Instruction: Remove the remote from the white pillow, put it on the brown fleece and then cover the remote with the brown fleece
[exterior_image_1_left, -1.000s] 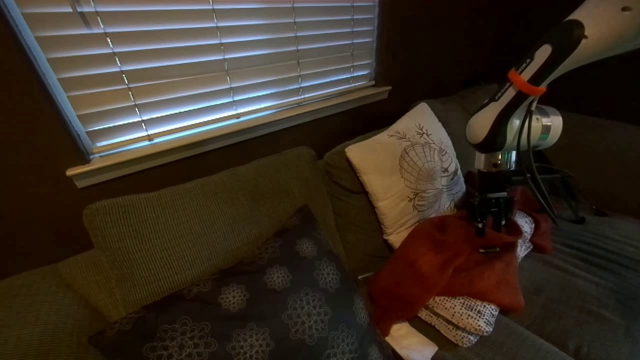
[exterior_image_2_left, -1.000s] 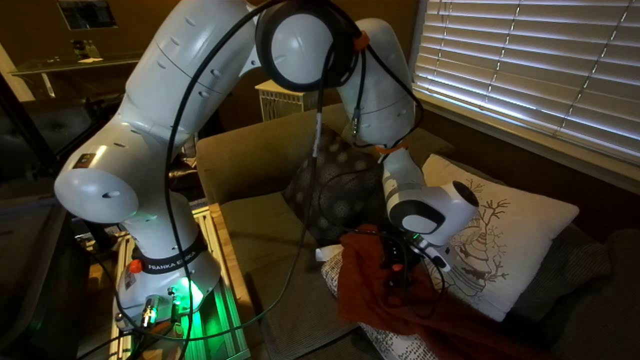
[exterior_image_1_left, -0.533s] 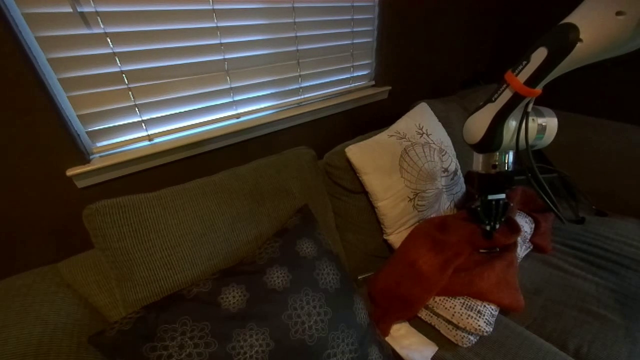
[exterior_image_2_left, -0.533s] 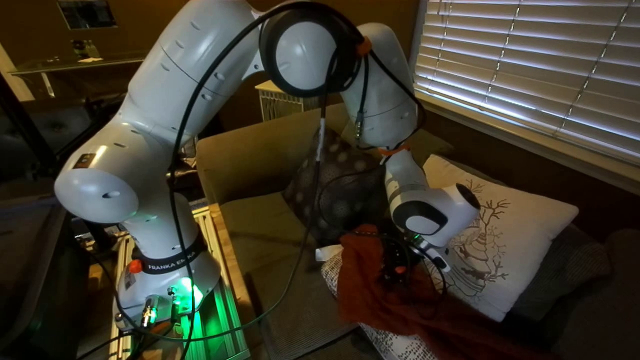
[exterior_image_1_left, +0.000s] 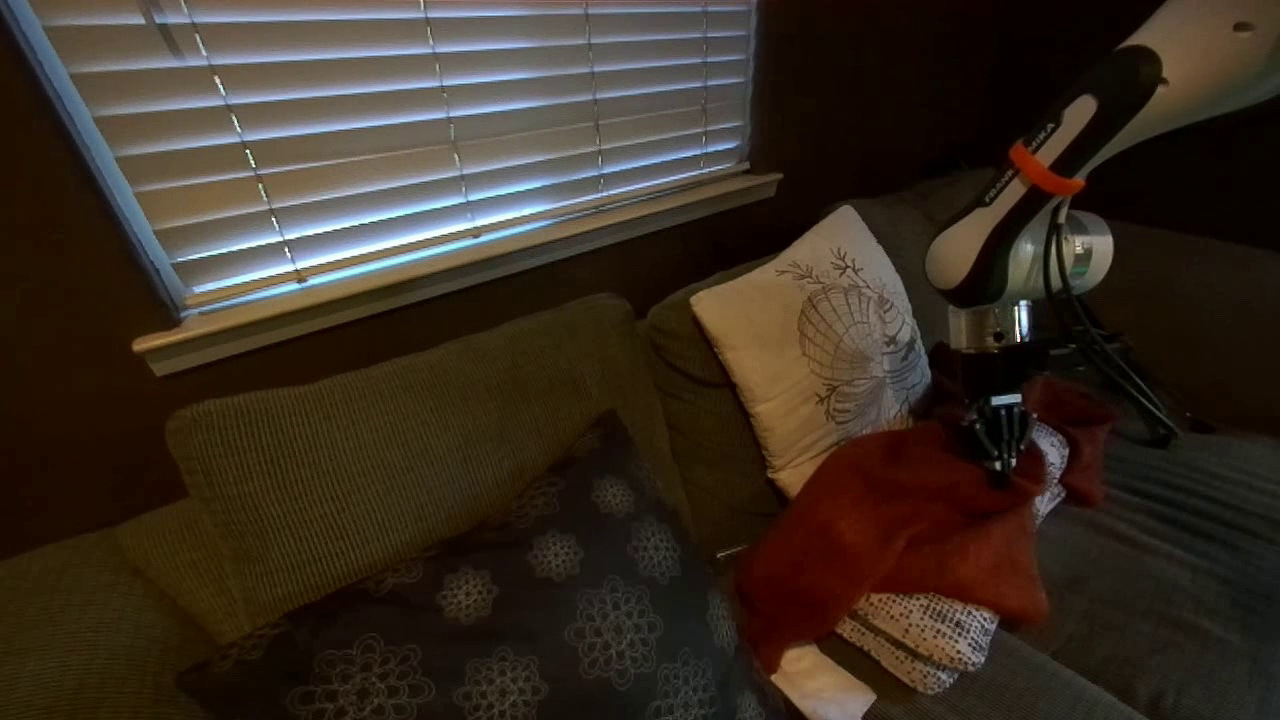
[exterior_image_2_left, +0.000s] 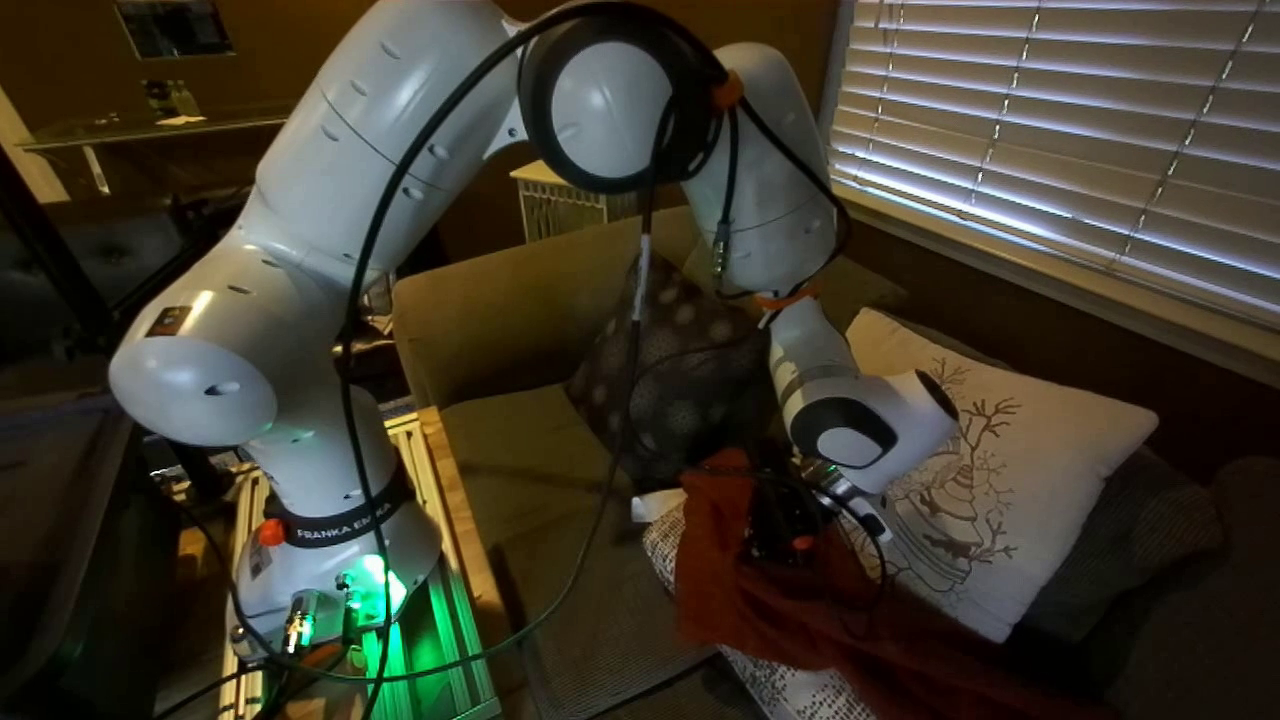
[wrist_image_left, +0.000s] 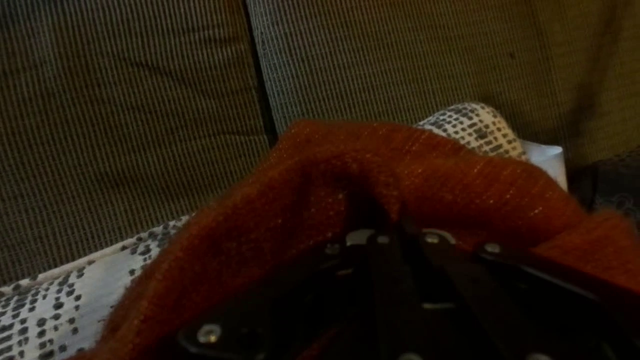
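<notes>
The brown fleece (exterior_image_1_left: 880, 530), rust-red in this light, lies draped over a white cushion with dark specks. My gripper (exterior_image_1_left: 1003, 472) points down at it, near the fleece's right part. In the wrist view the fingers of the gripper (wrist_image_left: 394, 219) have come together, and a fold of the fleece (wrist_image_left: 465, 185) gathers up between their tips. The white pillow (exterior_image_1_left: 830, 350) with a shell print leans against the sofa back behind the fleece; it also shows in an exterior view (exterior_image_2_left: 1060, 440). The remote is hidden or out of view; nothing of it shows on the fleece or the pillow.
The speckled cushion (exterior_image_1_left: 925, 625) sticks out under the fleece, with a small white piece (exterior_image_1_left: 822, 683) beside it. A dark flower-patterned pillow (exterior_image_1_left: 560, 600) stands on the sofa. The window sill (exterior_image_1_left: 460, 260) runs behind. Cables (exterior_image_2_left: 640, 280) hang along the arm.
The gripper's fingers have closed from part open. The gripper has shifted slightly right in an exterior view. A small dark thing with a bright edge, seen on the fleece below it, no longer shows.
</notes>
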